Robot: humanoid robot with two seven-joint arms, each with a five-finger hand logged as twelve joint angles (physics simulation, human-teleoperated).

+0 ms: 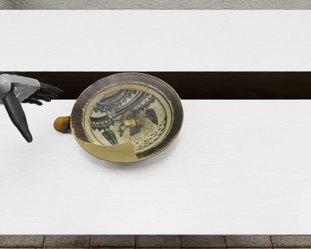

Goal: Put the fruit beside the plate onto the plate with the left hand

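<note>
A small orange-brown fruit (61, 123) lies on the white table, touching the left rim of a large patterned plate (166, 98). The plate is round with a dark brown border and black painted figures inside. My left hand (28, 104) comes in from the left edge and hovers to the left of the fruit, a little above it. Its dark fingers are spread, the thumb pointing down and the others reaching right. It holds nothing. The right arm does not show.
The white table (223, 171) stretches wide to the right and toward the front. A dark gap (249, 85) runs across behind the plate, with another white surface (155, 41) beyond it. A tiled floor shows at the bottom edge.
</note>
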